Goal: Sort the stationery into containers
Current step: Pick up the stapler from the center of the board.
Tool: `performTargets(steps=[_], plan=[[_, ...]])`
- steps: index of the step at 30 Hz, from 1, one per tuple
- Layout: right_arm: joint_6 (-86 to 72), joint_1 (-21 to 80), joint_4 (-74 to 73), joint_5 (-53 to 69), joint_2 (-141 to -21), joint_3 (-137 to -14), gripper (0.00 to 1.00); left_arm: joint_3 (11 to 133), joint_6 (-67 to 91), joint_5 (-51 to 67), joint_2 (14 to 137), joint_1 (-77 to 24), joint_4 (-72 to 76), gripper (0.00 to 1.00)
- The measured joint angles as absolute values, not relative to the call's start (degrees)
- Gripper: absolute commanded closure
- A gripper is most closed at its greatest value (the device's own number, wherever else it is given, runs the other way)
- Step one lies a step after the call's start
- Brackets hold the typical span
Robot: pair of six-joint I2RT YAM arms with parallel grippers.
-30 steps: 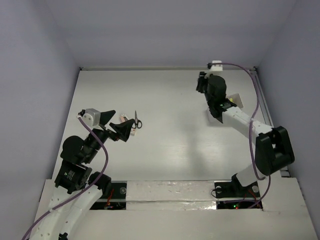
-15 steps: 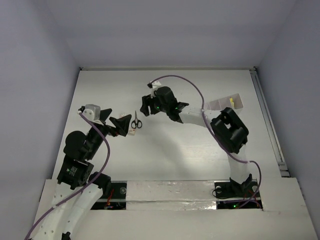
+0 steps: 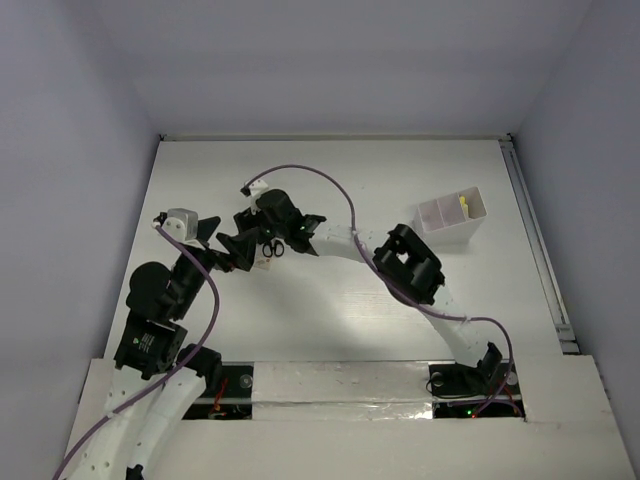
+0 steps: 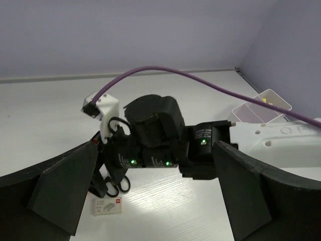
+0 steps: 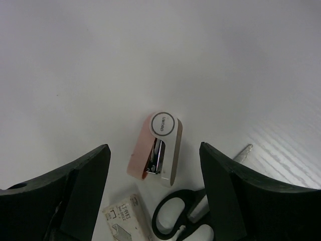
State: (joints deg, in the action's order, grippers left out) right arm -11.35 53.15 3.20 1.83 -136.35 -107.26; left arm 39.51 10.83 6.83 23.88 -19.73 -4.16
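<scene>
Small black-handled scissors (image 3: 272, 247) lie left of the table's middle. In the right wrist view their handles (image 5: 185, 223) lie beside a small pinkish-white stapler (image 5: 159, 150) and a pale box of staples (image 5: 129, 218). My right gripper (image 5: 155, 201) is open and hovers above these, the stapler between its fingers' line. In the top view it (image 3: 248, 235) reaches far left. My left gripper (image 3: 222, 242) is open and empty, close in front of it. Its wrist view shows the scissors (image 4: 116, 185) and staple box (image 4: 107, 206). The translucent box (image 3: 452, 213) stands back right with a yellow end inside.
The right arm (image 3: 405, 262) stretches across the table's middle, its purple cable (image 3: 330, 185) looping above. The right gripper's body (image 4: 155, 135) fills the left wrist view. The translucent box also shows there (image 4: 261, 105). Walls enclose the table at back and sides.
My right arm swung from the back right by the translucent box across to the left, and now hovers over the scissors and stapler. The left gripper hardly moved.
</scene>
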Motion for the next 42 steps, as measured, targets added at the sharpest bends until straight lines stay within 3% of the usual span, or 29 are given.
performTargets(steps=[12,19,22,32,42], plan=[[-7.4,56.8,-2.4,-6.4,-142.6,-114.5,0.40,39.5,10.9,6.9,23.4,-19.7,-4.2,0.01],[-6.6,57.6,-2.7,-10.5,-143.0,-115.0,0.74,39.5,11.0,7.0,23.4,-19.8,-4.2,0.01],[-7.4,57.8,-2.2,-11.6,-143.0,-114.9,0.83,39.5,11.0,7.0,23.3,-19.8,-4.2,0.01],[-11.2,57.8,5.5,-15.0,-137.9,-106.0,0.87,39.5,11.0,7.0,23.0,-19.8,-4.1,0.01],[-10.7,49.6,10.9,-19.4,-107.6,-79.6,0.86,39.5,11.0,7.0,21.8,-20.3,-4.2,0.01]])
